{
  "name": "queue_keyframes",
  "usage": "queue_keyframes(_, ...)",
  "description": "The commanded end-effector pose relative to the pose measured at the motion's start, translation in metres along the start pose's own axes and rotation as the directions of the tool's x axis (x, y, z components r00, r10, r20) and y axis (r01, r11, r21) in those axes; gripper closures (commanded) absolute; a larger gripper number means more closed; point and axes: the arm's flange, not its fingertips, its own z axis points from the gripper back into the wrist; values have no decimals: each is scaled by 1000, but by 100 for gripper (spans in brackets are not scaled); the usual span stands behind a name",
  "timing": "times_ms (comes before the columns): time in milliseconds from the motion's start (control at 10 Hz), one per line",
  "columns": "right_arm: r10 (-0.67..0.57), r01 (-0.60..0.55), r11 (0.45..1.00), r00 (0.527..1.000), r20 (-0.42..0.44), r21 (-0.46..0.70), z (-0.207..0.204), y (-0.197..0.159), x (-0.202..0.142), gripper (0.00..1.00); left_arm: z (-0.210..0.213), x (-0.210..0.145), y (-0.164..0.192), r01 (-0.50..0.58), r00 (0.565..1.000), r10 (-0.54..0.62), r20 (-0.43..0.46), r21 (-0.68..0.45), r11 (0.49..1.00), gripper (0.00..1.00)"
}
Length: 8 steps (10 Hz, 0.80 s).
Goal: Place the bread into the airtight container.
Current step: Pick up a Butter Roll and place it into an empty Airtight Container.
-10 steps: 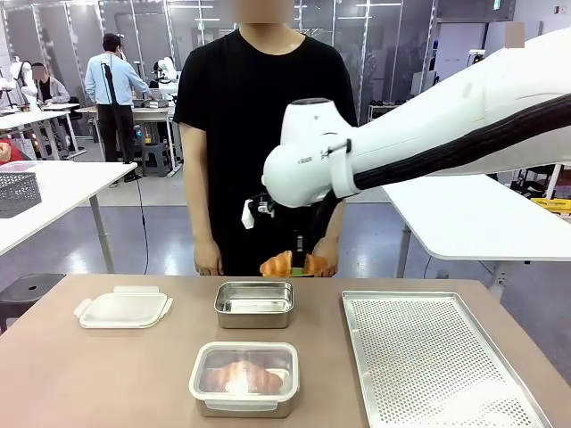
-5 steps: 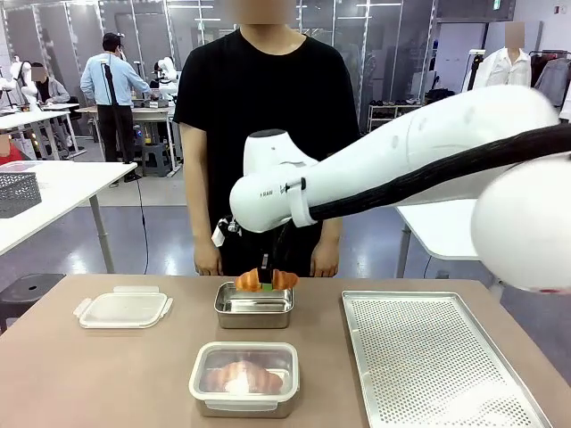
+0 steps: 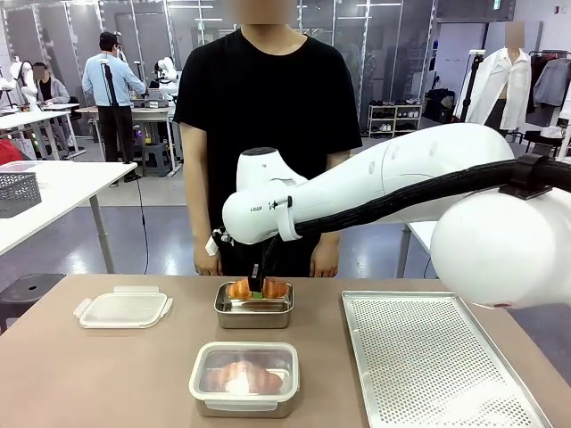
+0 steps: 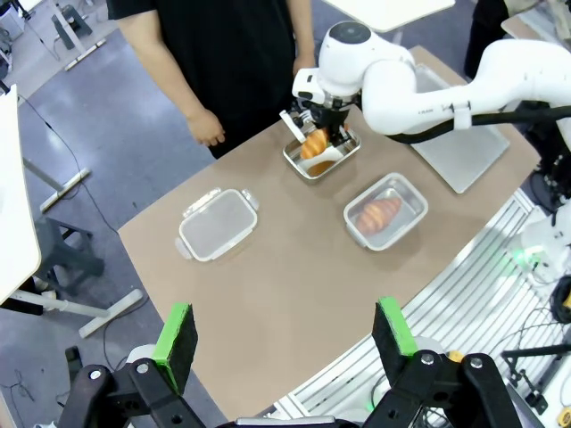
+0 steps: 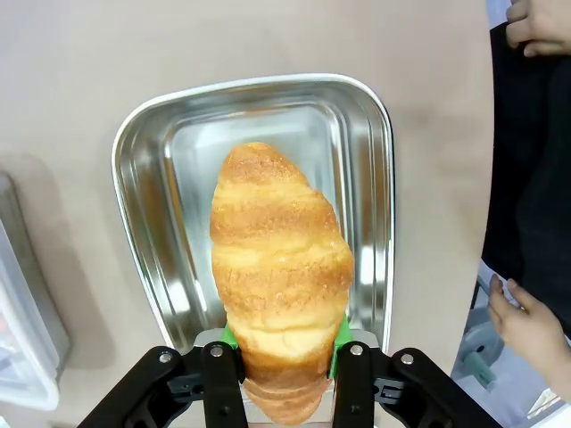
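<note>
Grey floor (image 3: 169,241) throughout. White table (image 3: 62,192) at left carries 1 dark mesh basket (image 3: 18,192). Glass partitions (image 3: 384,45) line the far side, with 1 low shelving unit (image 3: 393,120) before them. Brown worktable (image 3: 89,374) in foreground, dark stool (image 3: 22,292) beside it.

The bread (image 3: 277,288) is a golden-brown croissant with a bumpy, striped crust. The right tool (image 3: 257,287) pinches it tight around the middle, so both ends stick out left and right. It lies level, low over the middle of the container (image 3: 254,319), about at the rim. It is hard to tell if it touches the bottom. The container is a shiny metal box with round corners and an open top. It sits flat at the far middle of the worktop (image 3: 107,374), long side left to right.
</note>
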Motion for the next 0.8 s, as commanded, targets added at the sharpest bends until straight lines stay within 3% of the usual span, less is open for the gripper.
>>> queue_keyframes(0, -43, 43, 999, 999, -1, 23, 3, 0, 12, 61, 1, 1, -1, 6, 1000, -6, 3, -6, 1000, 0)
queue_keyframes(100, -44, 44, 999, 999, -14, 30, 0, -1, 14, 61, 1, 1, -1, 6, 1000, -6, 3, -6, 1000, 0)
queue_keyframes(200, -45, 46, 998, 999, -18, 35, -2, -1, 13, 53, 1, 1, -1, 6, 1000, -6, 3, -6, 1000, 0)
queue_keyframes(500, -42, 42, 998, 999, -6, 49, -2, -1, 11, 10, 1, 1, -1, 6, 1000, -6, 3, -6, 1000, 0)
queue_keyframes(600, -41, 41, 998, 999, -2, 48, -1, -1, 11, 16, 1, 1, -1, 6, 1000, -6, 3, -6, 1000, 0)
queue_keyframes(700, -41, 41, 998, 999, -1, 49, 0, -1, 10, 0, 1, 1, -1, 6, 1000, -6, 3, -6, 1000, 0)
